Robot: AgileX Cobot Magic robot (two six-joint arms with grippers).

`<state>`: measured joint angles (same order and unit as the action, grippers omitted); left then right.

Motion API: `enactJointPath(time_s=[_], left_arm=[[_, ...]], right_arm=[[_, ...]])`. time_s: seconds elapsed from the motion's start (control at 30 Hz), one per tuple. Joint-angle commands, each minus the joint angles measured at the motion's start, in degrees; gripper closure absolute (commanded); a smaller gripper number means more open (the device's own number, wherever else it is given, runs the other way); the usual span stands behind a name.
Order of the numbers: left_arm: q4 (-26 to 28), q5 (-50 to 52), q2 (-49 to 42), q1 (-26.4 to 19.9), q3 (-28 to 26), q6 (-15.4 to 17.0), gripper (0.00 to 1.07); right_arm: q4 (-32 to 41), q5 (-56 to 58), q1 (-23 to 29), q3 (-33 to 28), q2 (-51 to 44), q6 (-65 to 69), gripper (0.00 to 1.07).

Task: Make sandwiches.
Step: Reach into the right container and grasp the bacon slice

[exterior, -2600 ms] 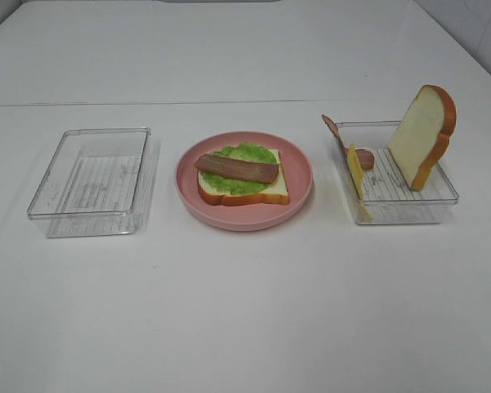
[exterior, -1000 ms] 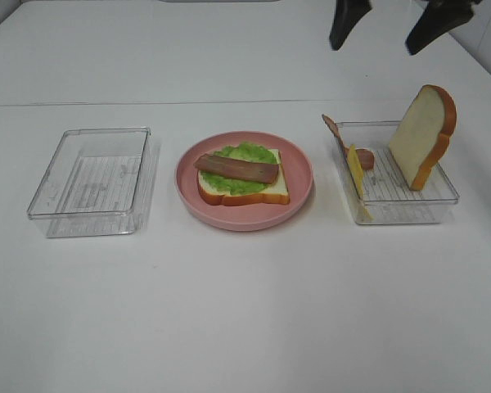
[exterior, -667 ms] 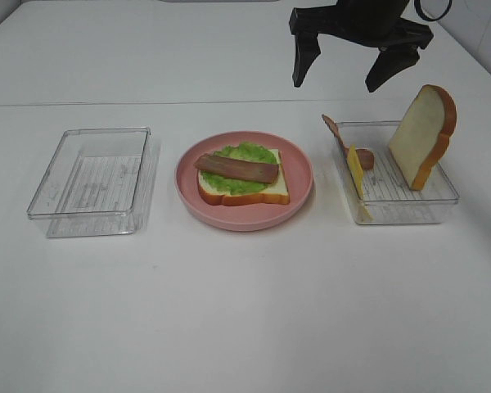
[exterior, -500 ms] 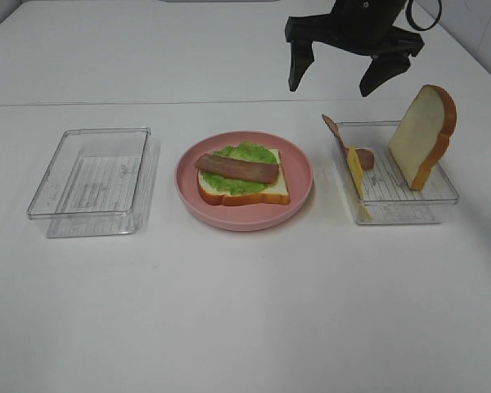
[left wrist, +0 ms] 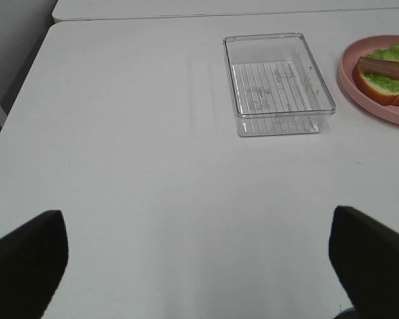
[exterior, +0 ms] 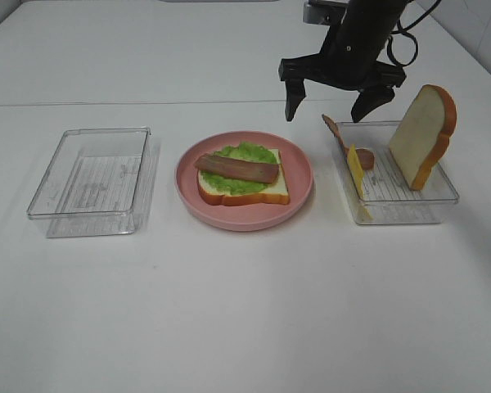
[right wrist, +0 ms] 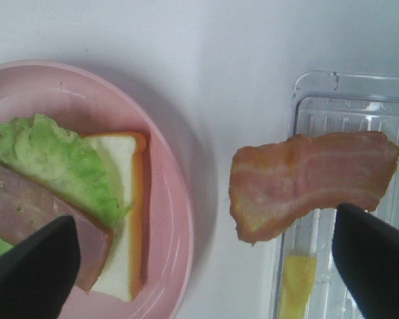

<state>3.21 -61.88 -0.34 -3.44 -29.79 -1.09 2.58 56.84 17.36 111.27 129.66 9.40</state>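
While nothing on the table shifts, right arm drops in over the bacon

Left gripper point(left wrist: 199, 266) hangs over bare table, fingers spread wide with nothing between them, well apart from the left tray point(exterior: 88, 131). No change there, and the tray holds nothing. Next along, the pink plate point(exterior: 188, 195) carries the sandwich point(exterior: 242, 176), half built: one bread slice flat, lettuce on it, one bacon strip across the top. It lies as it did a few seconds back.

The change is further right. At first the exterior view has no arm in it, then the right gripper point(exterior: 324, 117) comes in from the far side and lowers. It now sits between the plate and the right tray point(exterior: 409, 211), jaws fully parted and empty, straddling the second bacon strip point(exterior: 334, 133), which leans out over the tray rim on the plate side. The right wrist view agrees: the strip lies between the two fingers, with no contact visible. The cheese slice point(exterior: 356, 170) stands on edge just beside it, and the top bread slice point(exterior: 421, 135) leans upright at the tray's right side. Judgement: the bacon pick is the step in hand, with cheese and bread left after it, so roughly halfway.

Surface: plain white table point(exterior: 245, 311), matte, with a seam across the far part. Room: white wall point(exterior: 483, 20) with faint tile lines at far right. The left wrist view shows a dark gap past the table edge.
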Motion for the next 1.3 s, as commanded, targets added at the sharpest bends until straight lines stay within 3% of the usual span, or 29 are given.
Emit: enactJointPath(time_s=[0.03, 0.37, 0.57, 1.07, 1.3], left_arm=[[0.3, 0.3, -1.0, -0.1, 0.1, 0.3, 0.07], [0.3, 0.3, -1.0, -0.1, 0.1, 0.3, 0.07], [0.3, 0.3, -1.0, -0.1, 0.1, 0.3, 0.07], [0.3, 0.3, -1.0, -0.1, 0.1, 0.3, 0.07], [0.4, 0.3, -1.0, -0.1, 0.1, 0.3, 0.07]], right_arm=[[-0.7, -2.0, -0.6, 0.3, 1.3, -0.7, 0.09], [0.7, -2.3, -1.6, 1.4, 4.5, -0.2, 0.10], [0.1, -2.4, -1.6, 1.4, 4.6, 0.1, 0.16], [-4.6, -1.9, -1.6, 1.4, 4.6, 0.1, 0.43], [-4.6, -1.9, -1.6, 1.4, 4.6, 0.1, 0.72]])
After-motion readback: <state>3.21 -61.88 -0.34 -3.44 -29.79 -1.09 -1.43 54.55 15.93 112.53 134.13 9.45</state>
